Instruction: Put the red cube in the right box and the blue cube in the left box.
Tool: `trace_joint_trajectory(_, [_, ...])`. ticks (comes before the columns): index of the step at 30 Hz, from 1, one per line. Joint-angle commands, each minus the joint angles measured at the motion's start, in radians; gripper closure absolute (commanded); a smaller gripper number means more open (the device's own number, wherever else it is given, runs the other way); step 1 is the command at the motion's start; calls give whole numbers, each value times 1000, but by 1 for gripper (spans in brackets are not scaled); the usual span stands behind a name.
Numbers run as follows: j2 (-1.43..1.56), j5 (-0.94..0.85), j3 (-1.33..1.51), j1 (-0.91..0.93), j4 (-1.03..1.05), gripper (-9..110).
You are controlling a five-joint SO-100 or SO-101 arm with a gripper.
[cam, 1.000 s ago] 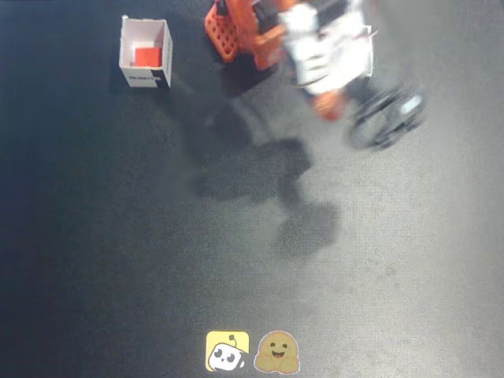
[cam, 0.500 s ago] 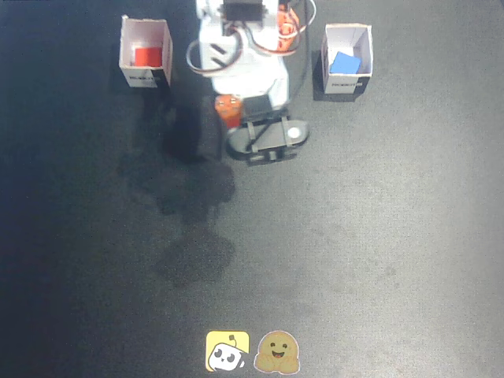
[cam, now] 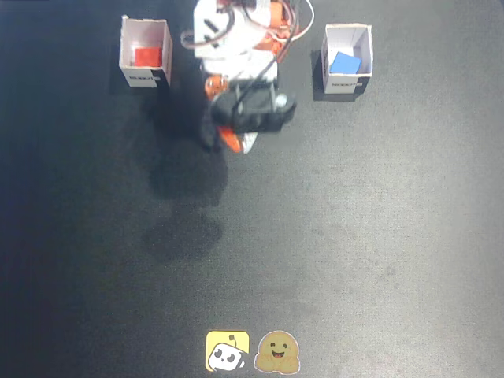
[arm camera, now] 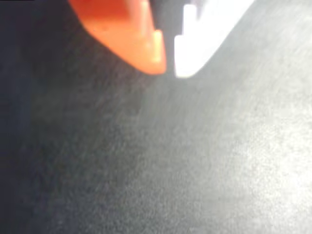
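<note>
The claw (arm camera: 169,68) has its orange finger (arm camera: 131,34) and white finger (arm camera: 204,29) almost together at the tips, with only a thin dark gap between them and nothing held. In the fixed view the claw (cam: 236,143) hangs folded near the arm's base (cam: 236,35), over the bare dark counter (cam: 354,236). The red cube (cam: 146,57) lies inside the white box on the left of the fixed view (cam: 163,53). The blue cube (cam: 345,62) lies inside the white box on the right (cam: 365,49). Two small stickers (cam: 252,351) sit at the lower edge of the counter.
</note>
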Motion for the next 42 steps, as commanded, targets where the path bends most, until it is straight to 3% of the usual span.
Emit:
trace_joint_trajectory(1, [144, -18, 69, -21, -12, 101])
trace_joint_trajectory(3, [258, -12, 138, -44, 2, 101])
trace_joint_trajectory(12, [258, 48, 227, -133, -38, 101])
trace_joint_trajectory(23, [258, 199, 229, -123, 198, 101])
trace_joint_trajectory(42, [258, 272, 229, -137, 199, 101])
